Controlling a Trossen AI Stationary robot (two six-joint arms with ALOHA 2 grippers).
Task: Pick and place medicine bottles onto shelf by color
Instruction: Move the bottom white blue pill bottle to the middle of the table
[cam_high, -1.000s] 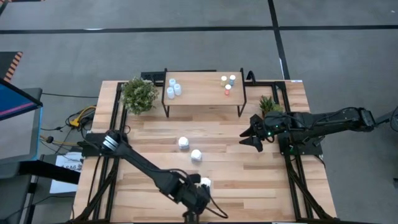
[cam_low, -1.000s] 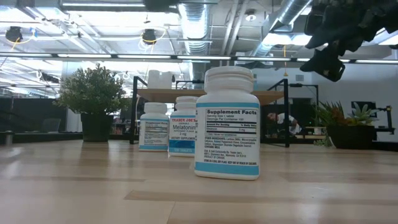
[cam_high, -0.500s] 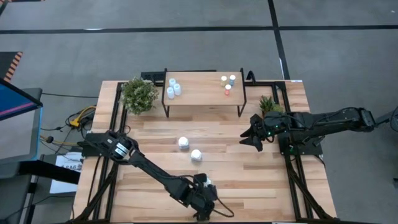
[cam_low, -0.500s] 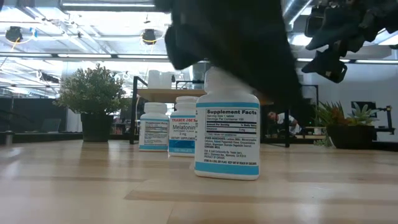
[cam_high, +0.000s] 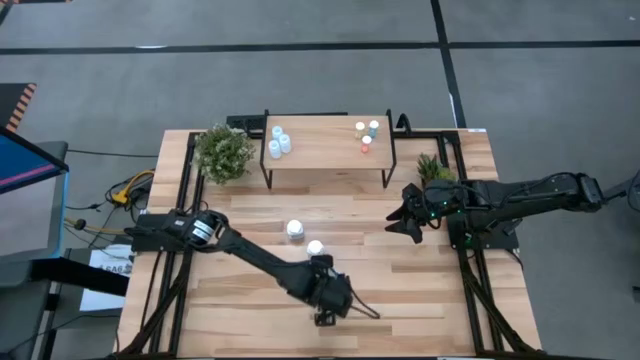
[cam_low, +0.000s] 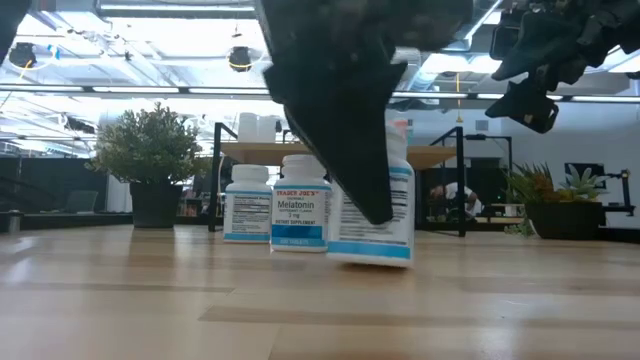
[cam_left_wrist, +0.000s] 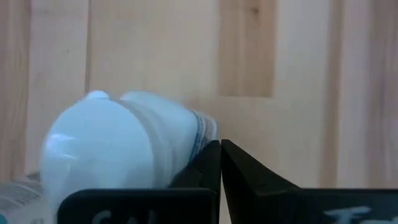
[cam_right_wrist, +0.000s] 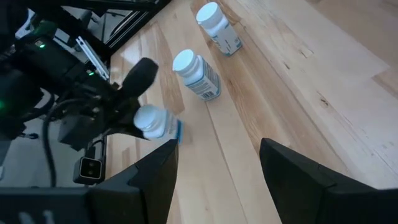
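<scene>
My left gripper (cam_high: 322, 272) is low over the table's near middle, its fingers shut (cam_left_wrist: 221, 149), beside a chunky white bottle (cam_left_wrist: 118, 146) that stands tilted (cam_low: 385, 215). Two more white bottles (cam_high: 295, 229) (cam_high: 314, 247) stand upright on their bases just beyond it. The shelf (cam_high: 330, 150) stands at the far edge, with pale-blue bottles (cam_high: 277, 142) at its left end and tiny bottles (cam_high: 366, 133) at its right end. My right gripper (cam_high: 405, 222) hovers open and empty at the table's right. My left gripper meets the white bottle's side (cam_left_wrist: 196, 134) with the outer side of one shut finger (cam_left_wrist: 208, 165). The fingers come from above, slanting toward the far edge. The bottle leans, its base (cam_low: 370, 258) partly off the table.
A potted plant (cam_high: 224, 152) stands left of the shelf and a smaller one (cam_high: 433, 168) at its right. Bare planks (cam_high: 400, 290) lie right of the left gripper. Black frame rails (cam_high: 480, 290) run along the table's sides.
My left gripper has come from the near edge toward the far edge and down beside the nearest white bottle. The bottle has slid toward the far edge, closer to the other two, and has tipped from upright to leaning. My right arm has kept still.
</scene>
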